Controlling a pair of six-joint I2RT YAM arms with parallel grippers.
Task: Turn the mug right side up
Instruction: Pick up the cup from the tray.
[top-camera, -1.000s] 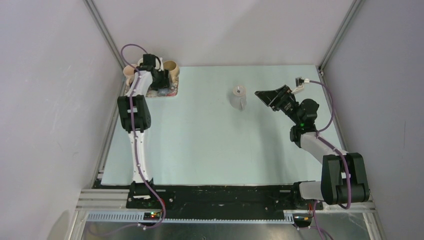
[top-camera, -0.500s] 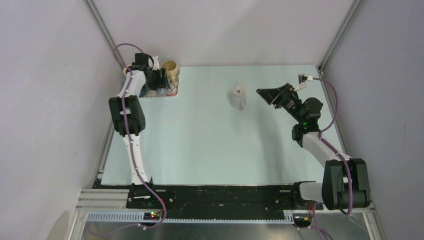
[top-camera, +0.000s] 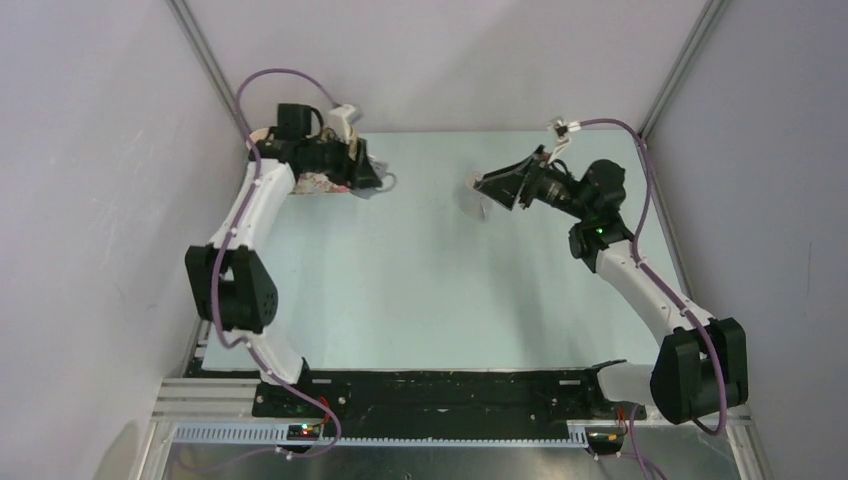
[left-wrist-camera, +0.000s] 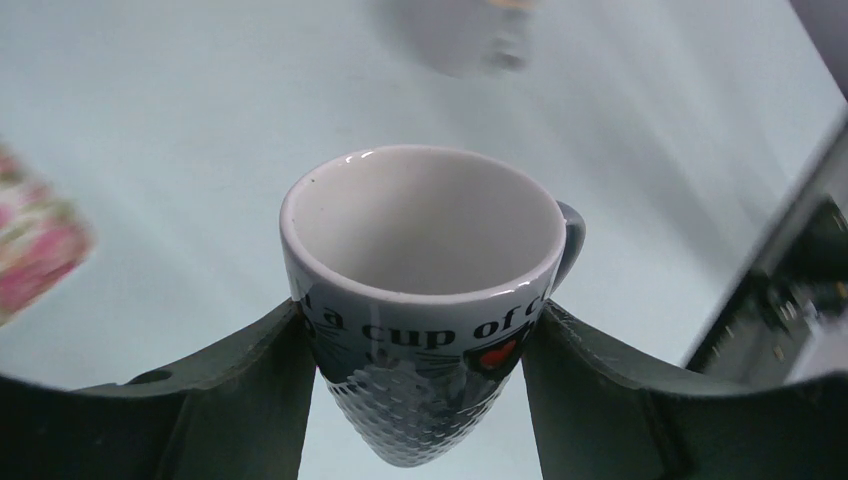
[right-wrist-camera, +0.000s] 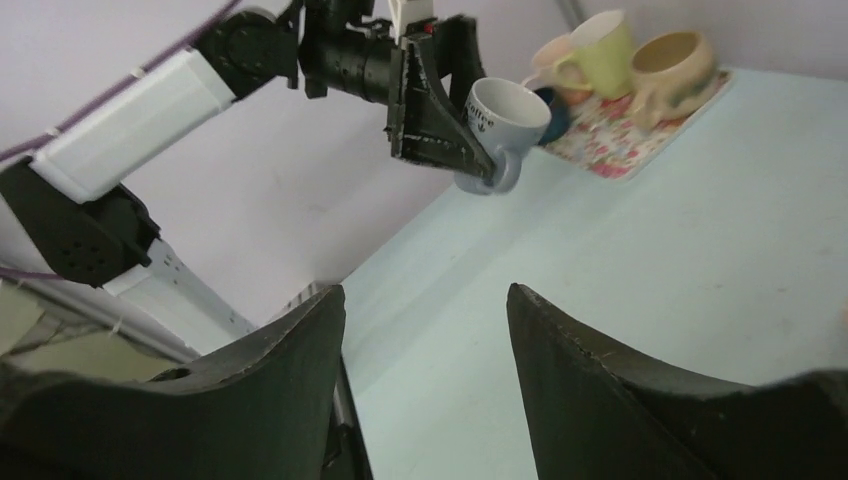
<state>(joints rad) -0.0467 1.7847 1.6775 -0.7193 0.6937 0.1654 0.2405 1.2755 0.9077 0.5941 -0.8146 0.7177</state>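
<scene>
Clamped in left hand (left-wrist-camera: 420, 340): mug (left-wrist-camera: 425, 300), one finger pressed on each side of its lower body. Held in the air over the far left corner of the desk (top-camera: 420, 290), just beside the tray (right-wrist-camera: 625, 140), touching neither. Tipped with mouth open toward the right hand (right-wrist-camera: 425, 295) and handle underneath in right wrist view; exact tilt unclear.

Small and tapered. Glossy white inside, pale grey-white outside, blue-grey handle. Black lettering under the rim reading "a cup of c", rest cut off by a finger, plus a red heart. Dimpled relief on the lower half, narrowing to a rounded base.

Released on the right: fingers apart, nothing between them, raised near the far edge around the desk middle, aimed at the mug but well apart from it.

Close by that hand on the desk, a blurred grey thing (left-wrist-camera: 465, 40), too unclear to name.

On the tray, packed together: yellow-green mug (right-wrist-camera: 605, 40), tan mug (right-wrist-camera: 670, 60), a pinkish one partly hidden behind.
</scene>
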